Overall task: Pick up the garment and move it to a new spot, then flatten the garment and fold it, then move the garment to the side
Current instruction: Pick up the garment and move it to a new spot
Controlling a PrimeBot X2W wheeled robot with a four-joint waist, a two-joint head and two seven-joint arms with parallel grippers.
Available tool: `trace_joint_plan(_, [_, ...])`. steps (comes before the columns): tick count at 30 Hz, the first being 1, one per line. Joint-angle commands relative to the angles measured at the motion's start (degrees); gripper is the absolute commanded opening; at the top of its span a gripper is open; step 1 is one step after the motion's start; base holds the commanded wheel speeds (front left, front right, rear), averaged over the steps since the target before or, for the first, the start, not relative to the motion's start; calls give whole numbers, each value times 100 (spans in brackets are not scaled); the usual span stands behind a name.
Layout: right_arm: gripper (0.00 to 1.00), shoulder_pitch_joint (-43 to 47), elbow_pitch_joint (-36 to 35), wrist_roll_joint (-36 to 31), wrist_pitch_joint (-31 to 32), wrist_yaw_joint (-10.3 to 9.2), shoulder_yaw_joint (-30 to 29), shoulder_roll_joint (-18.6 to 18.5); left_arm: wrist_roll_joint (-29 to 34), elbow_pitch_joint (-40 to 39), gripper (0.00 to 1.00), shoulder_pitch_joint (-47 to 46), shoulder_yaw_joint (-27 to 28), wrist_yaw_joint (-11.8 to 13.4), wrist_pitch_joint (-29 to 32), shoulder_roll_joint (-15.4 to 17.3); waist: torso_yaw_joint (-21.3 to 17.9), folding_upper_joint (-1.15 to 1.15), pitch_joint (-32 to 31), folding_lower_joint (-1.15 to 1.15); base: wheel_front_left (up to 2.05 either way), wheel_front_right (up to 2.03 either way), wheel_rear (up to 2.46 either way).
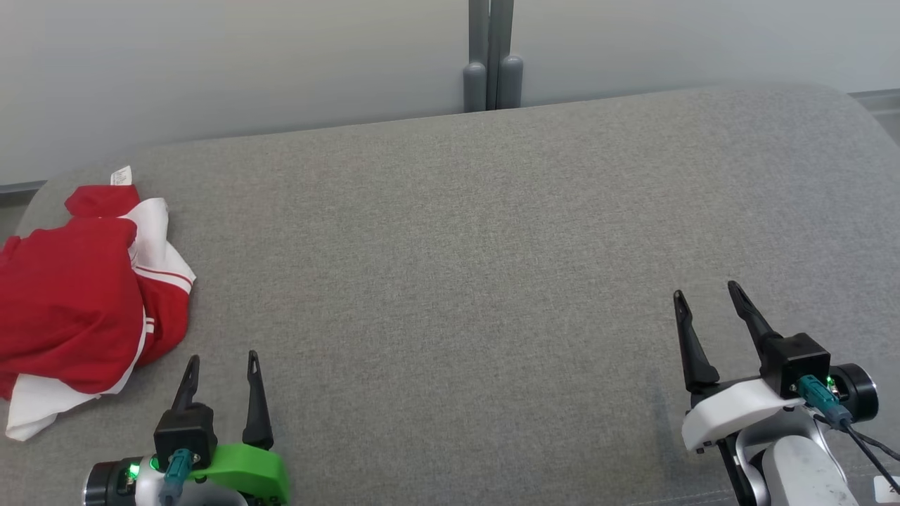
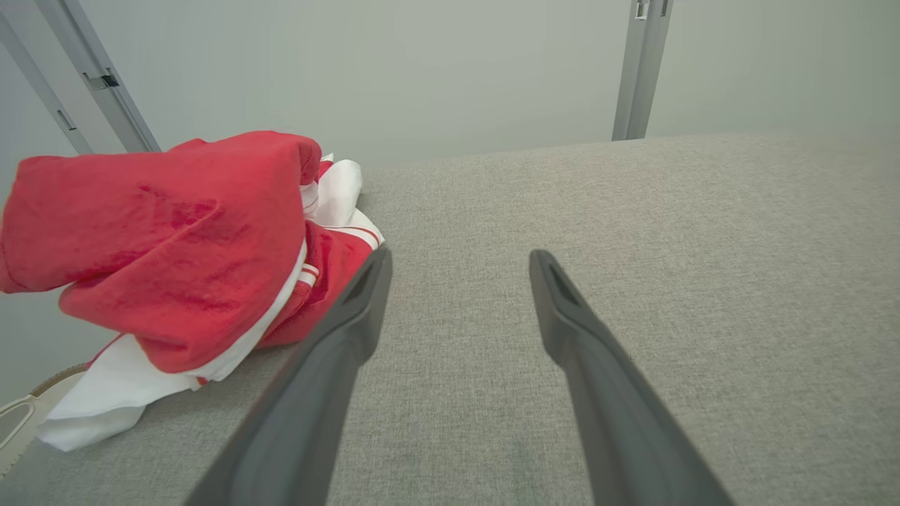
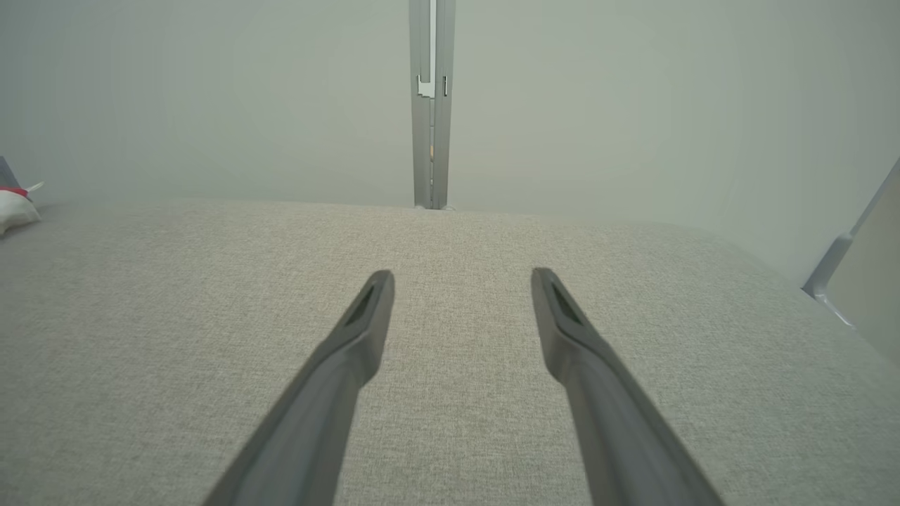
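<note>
Head view: crumpled red-and-white garment (image 1: 77, 295) lies at the cushion's (image 1: 450, 232) left edge, left gripper (image 1: 222, 356) near it, right gripper (image 1: 705, 289) well off right, both with fingers apart; left wrist view: garment just left of the spread fingers (image 2: 351, 316); right wrist view: fingers (image 3: 569, 330) apart over cushion.

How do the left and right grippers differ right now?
The left gripper is green at its base; the right gripper is white there. The left gripper sits close beside the crumpled red-and-white garment; the right gripper is far from it, over bare grey cushion. Shared: both are open and hold nothing.
</note>
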Motion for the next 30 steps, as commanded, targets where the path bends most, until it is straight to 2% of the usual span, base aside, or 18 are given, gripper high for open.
trace_joint_plan(1, [100,-24,-31,7,-18,0,26,6,26,0,100,3,18,-17,-5,2,68,0,27,0,0,0,0])
trace_joint_plan(5, [100,-28,-63,-2,-18,0,145,-26,-42,25,100,-55,34,11,-5,2,431,0,67,0,0,0,0])
trace_joint_plan(12, [100,-71,-31,41,-18,0,479,-32,-96,102,100,-40,19,-3,-5,1,1564,0,141,0,0,0,0])
trace_joint_plan(13, [100,-104,2,69,-18,0,664,-37,-97,148,100,2,33,-12,-5,-1,1883,0,159,0,0,0,0])
trace_joint_plan(18, [100,-137,54,136,-18,-1,845,-50,-242,251,100,36,56,-81,-5,-1,2599,0,242,0,0,0,0])
trace_joint_plan(21, [100,-174,107,154,-18,-1,941,-58,-311,298,100,80,109,-102,-4,-2,2814,0,302,0,0,0,0])
trace_joint_plan(24, [100,-198,119,159,-18,-1,988,-59,-384,315,100,102,169,-120,-5,-4,2855,0,326,0,0,0,0])
trace_joint_plan(30, [100,-220,175,231,-18,-1,1039,-136,-568,383,100,35,230,-233,-5,-6,2674,0,420,0,0,0,0])
